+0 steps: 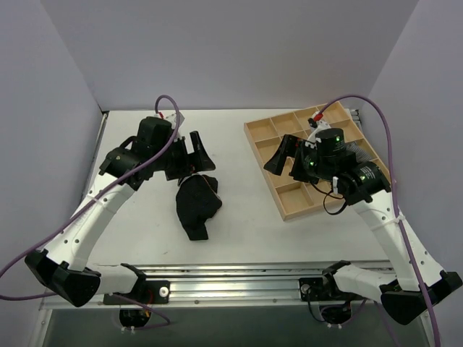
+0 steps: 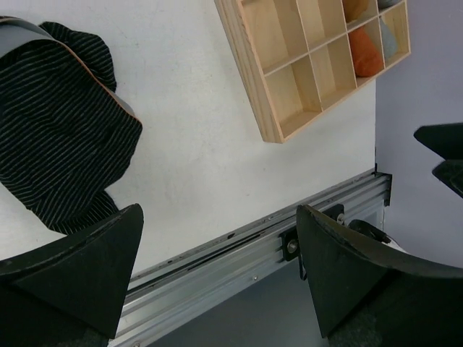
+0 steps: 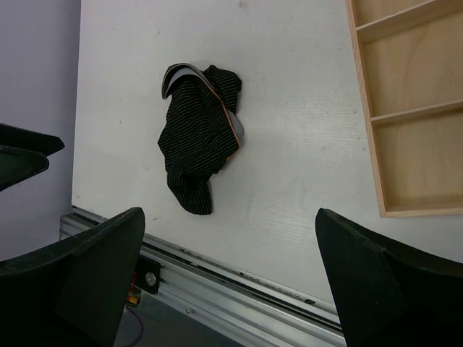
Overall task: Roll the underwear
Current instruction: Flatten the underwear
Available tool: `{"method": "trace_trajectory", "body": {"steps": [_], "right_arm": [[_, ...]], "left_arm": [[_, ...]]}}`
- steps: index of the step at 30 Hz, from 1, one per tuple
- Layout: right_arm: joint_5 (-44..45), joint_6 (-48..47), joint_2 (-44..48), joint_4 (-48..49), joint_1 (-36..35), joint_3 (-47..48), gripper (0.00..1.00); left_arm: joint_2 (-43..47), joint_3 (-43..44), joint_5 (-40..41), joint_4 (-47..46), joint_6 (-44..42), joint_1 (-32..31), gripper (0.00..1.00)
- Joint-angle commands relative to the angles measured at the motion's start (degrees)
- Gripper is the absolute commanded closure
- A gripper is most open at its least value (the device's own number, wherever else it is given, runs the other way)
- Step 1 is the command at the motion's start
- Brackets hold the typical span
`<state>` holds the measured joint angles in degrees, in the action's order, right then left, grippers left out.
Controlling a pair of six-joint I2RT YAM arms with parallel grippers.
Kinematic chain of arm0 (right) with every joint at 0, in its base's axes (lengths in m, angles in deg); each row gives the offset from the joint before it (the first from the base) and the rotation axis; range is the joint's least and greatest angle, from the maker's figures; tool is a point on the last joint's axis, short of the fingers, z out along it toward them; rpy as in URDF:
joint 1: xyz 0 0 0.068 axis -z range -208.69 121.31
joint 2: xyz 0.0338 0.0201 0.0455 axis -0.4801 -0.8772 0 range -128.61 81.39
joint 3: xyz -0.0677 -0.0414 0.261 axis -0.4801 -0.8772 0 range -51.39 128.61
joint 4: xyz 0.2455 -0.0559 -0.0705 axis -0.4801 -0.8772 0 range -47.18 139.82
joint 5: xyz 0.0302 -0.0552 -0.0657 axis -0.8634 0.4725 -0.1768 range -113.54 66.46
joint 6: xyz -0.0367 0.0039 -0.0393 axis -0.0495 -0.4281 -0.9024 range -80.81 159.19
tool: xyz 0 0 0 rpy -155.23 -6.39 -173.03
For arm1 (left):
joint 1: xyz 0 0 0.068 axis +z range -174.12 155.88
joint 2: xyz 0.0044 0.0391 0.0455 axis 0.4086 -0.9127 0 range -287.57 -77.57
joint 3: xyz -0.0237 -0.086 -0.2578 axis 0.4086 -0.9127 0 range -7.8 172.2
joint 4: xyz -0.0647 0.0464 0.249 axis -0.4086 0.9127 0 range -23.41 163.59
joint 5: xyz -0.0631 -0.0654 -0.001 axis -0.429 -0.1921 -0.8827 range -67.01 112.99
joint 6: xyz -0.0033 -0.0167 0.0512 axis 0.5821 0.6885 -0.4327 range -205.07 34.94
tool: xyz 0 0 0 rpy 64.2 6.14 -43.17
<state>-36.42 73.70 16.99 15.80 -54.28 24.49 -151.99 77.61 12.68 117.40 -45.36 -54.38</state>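
I see my left hand [image 1: 190, 153] and right hand [image 1: 281, 156] wide open, holding nothing. The underwear [image 1: 197, 203] lies bunched on the surface [image 1: 242, 217], just beside my left hand.

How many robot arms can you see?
2. The left arm reaches out on the left and ends beside the underwear. The right arm reaches out on the right and ends over the wooden tray. None seems hidden.

- Bright, even light falls from above on the white table [image 1: 246, 238]; shadows are faint and soft-edged.
- No glare or motion blur.
- The black underwear [image 1: 197, 204] shows little detail from overhead, while the wrist views render its thin stripes crisply.
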Motion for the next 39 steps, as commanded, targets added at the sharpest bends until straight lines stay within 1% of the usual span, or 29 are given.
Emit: {"method": "trace_trajectory", "body": {"steps": [1, 2, 6, 8, 13, 16, 18, 20, 23, 25, 26, 27, 28, 30, 31, 32, 33, 34, 37, 39], "right_arm": [[0.6, 0.1, 0.0, 0.7, -0.2, 2.1, 0.00], [0.7, 0.1, 0.0, 0.3, -0.1, 2.2, 0.00], [0.9, 0.1, -0.4, -0.8, -0.1, 1.4, 0.00], [0.8, 0.4, -0.2, -1.0, -0.1, 0.6, 0.00], [-0.2, 0.9, 1.4, -0.7, -0.2, -1.3, 0.00], [0.7, -0.1, 3.4, -0.3, -0.4, -1.1, 0.00], [0.8, -1.4, 4.3, 0.0, -0.5, -0.8, 0.00], [1.3, -2.5, 4.5, -0.4, -0.4, -0.5, 0.00], [4.9, -2.9, 2.4, -1.3, -0.6, -2.0, 0.02], [4.7, -3.2, -1.4, 1.0, -0.6, -3.3, 0.05], [3.2, -3.1, -2.8, 2.3, -1.1, -4.2, 0.09], [3.2, -2.7, -4.3, 3.6, -1.7, -4.5, 0.12], [3.7, -1.7, -7.3, 6.6, -2.7, -4.6, 0.18], [5.8, -0.6, -10.6, 9.0, -5.6, -3.6, 0.24], [6.1, -0.1, -14.3, 11.6, -6.5, -3.0, 0.28], [6.3, 0.1, -16.1, 12.8, -7.5, -2.6, 0.30], [6.8, 0.6, -20.1, 13.9, -9.6, -1.6, 0.32], [6.8, 1.0, -22.1, 16.1, -10.3, -1.2, 0.37], [5.6, 2.7, -28.6, 20.8, -12.6, -0.6, 0.43], [4.9, 4.4, -32.4, 22.9, -13.0, -0.7, 0.44]], "left_arm": [[-2.6, 3.2, 0.8, 1.6, -1.7, 3.5, 0.04], [-3.5, 3.5, 0.5, 2.0, -2.3, 6.2, 0.03], [-7.8, 4.9, 0.9, 1.4, -5.1, 10.6, 0.03], [-9.5, 5.5, 0.5, 1.3, -6.9, 12.0, 0.03], [-18.1, 5.9, 0.0, 2.4, -10.3, 16.4, 0.00], [-22.4, 5.2, -1.2, -0.1, -13.2, 18.1, 0.09], [-25.9, 5.2, -0.6, -0.4, -14.4, 18.6, 0.11], [-28.3, 6.2, -0.8, -0.4, -15.3, 19.2, 0.17], [-32.5, 7.0, -1.9, -1.1, -15.6, 19.4, 0.19], [-33.6, 6.8, -3.2, -3.2, -15.6, 19.5, 0.20], [-34.0, 6.4, -5.7, -4.5, -15.7, 19.5, 0.23], [-34.1, 5.5, -6.4, -6.7, -15.7, 19.5, 0.24], [-34.2, 5.0, -6.8, -7.5, -15.8, 19.5, 0.25], [-34.9, 4.8, -5.8, -7.4, -15.8, 19.6, 0.26], [-35.1, 4.2, -5.4, -7.1, -15.8, 19.8, 0.26], [-35.1, 3.7, -5.3, -7.4, -15.9, 20.0, 0.26], [-35.0, 3.0, -5.0, -8.1, -15.9, 20.4, 0.27], [-35.1, 1.8, -4.9, -8.3, -15.9, 20.7, 0.28], [-35.3, 0.2, -4.9, -8.7, -16.2, 21.2, 0.32], [-35.4, -0.5, -4.9, -8.8, -17.0, 21.1, 0.32]]}}
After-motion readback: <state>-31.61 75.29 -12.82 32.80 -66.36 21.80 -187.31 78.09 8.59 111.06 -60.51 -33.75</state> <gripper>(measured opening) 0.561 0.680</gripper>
